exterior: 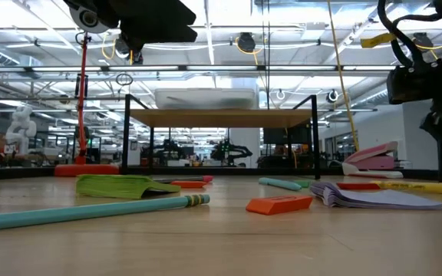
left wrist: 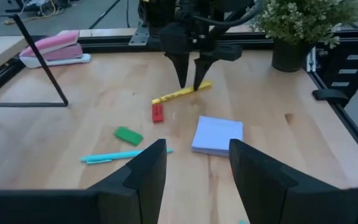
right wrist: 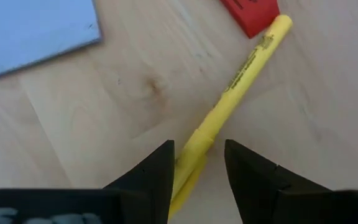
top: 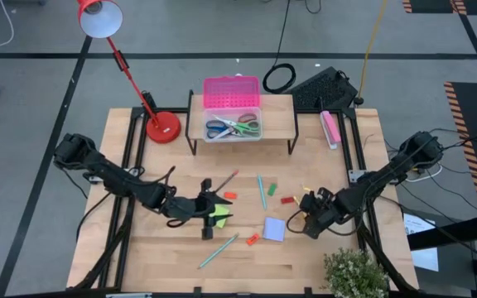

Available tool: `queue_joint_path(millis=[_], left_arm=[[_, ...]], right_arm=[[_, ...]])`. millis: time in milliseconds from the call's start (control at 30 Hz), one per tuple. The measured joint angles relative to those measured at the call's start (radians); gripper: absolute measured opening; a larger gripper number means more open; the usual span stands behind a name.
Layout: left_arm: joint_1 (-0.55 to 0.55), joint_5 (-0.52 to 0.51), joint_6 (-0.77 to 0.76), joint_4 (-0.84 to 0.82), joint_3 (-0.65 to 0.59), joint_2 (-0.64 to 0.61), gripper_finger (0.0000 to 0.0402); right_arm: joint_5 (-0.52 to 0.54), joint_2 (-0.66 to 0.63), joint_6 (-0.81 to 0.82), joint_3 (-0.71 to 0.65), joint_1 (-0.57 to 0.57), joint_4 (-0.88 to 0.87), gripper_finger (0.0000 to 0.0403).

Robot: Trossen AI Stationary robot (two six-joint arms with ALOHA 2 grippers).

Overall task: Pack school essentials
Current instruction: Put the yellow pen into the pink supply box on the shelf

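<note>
The stationery lies loose on the wooden table. A yellow pen [right wrist: 229, 93] lies slantwise, and my right gripper [right wrist: 196, 167] is open, pointing down, with one finger on each side of the pen's lower end; the same gripper [top: 305, 217] shows in the high view. Beside it lie a lavender sticky-note pad [top: 273, 228] and a red eraser [left wrist: 158, 112]. My left gripper [left wrist: 194, 165] is open and holds nothing; it hangs above a green sticky-note pad [top: 220, 215]. Scissors [top: 232, 127] lie in the clear box. My right gripper stands over the yellow pen's end [right wrist: 194, 146] from above, fingers across the pen, which lies flat on the table. One finger [right wrist: 157, 171] stands close against the pen's side. I cannot tell whether it touches.
A clear box with a pink lid [top: 232, 93] stands on a black-legged shelf [top: 280, 108] at the back. A red lamp [top: 162, 126], a pink stapler [top: 330, 128] and a potted plant [top: 356, 273] stand around. A teal pen, a teal pencil [top: 218, 250] and small erasers [top: 272, 189] lie mid-table.
</note>
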Motion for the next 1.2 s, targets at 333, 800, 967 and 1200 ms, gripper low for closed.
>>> queue_joint_path(millis=[333, 800, 967, 1200], left_arm=[[0.004, 0.001, 0.023, -0.004, 0.0, 0.0, 0.0179], [0.004, 0.001, 0.031, -0.005, 0.0, 0.0, 0.0179], [0.004, 0.001, 0.031, -0.005, 0.0, 0.0, 0.0179], [0.004, 0.002, 0.03, -0.005, 0.0, 0.0, 0.0179]], right_arm=[[0.034, 0.077, -0.156, 0.005, 0.001, 0.02, 0.0179], [0.052, 0.089, -0.091, 0.003, -0.002, -0.017, 0.007], [0.052, 0.09, -0.021, 0.002, -0.002, -0.046, 0.004], [0.051, 0.044, -0.015, 0.0, -0.003, -0.041, 0.004]])
